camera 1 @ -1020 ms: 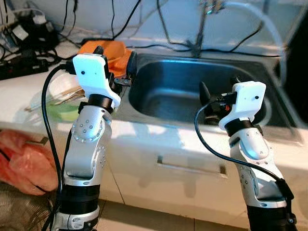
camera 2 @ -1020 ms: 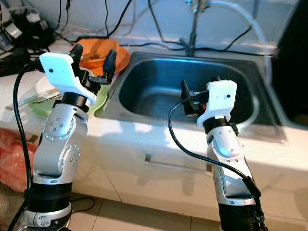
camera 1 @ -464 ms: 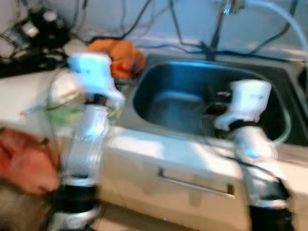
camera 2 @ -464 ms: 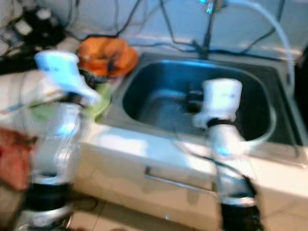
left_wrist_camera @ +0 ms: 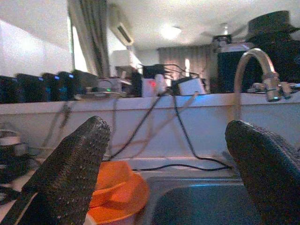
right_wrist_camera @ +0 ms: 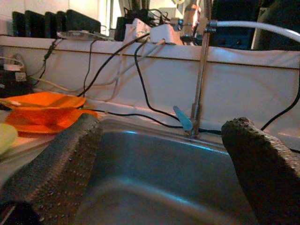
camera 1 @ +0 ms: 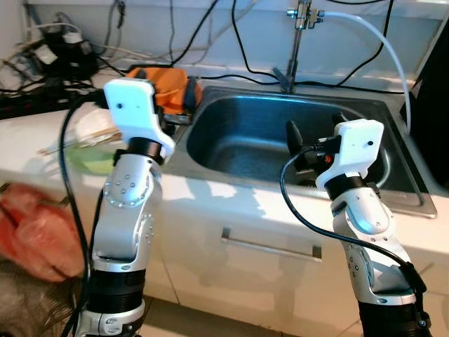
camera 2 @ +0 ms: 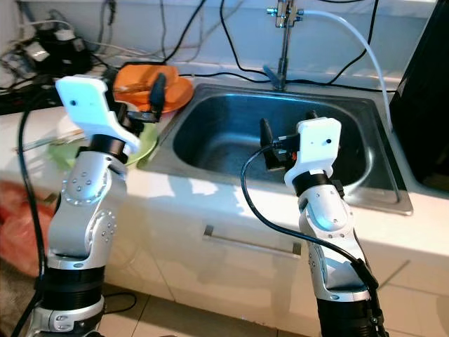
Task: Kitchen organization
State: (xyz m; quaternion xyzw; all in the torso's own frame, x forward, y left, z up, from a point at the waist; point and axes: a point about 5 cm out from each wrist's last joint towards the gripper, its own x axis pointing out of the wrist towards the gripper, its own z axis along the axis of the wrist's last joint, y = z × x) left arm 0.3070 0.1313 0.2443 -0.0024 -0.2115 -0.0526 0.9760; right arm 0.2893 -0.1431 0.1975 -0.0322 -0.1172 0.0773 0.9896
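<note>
A steel sink (camera 1: 393, 197) is set in the white counter, its faucet (camera 1: 297, 36) at the back. Orange dishes (camera 2: 179, 87) are stacked on the counter left of the sink, and they also appear in the left wrist view (left_wrist_camera: 117, 192). A green bowl (camera 2: 141, 144) with chopsticks (camera 1: 76, 141) sits nearer me. My left gripper (camera 1: 166, 84) hangs open above the counter, just in front of the orange dishes, holding nothing. My right gripper (camera 1: 316, 130) is open over the front of the sink basin, pointing at the faucet (right_wrist_camera: 200, 75).
Power strips and tangled cables (camera 1: 56, 55) crowd the back left of the counter. A white hose (camera 1: 393, 50) arcs from the faucet to the right. A dark appliance (camera 1: 435, 91) stands at the right edge. A red bag (camera 1: 28, 232) lies low on the left. A drawer handle (camera 1: 270, 246) is below the sink.
The whole picture shifted and was blurred half a second ago, so the camera moved. Both arms keep much the same poses, and both grippers stay open.
</note>
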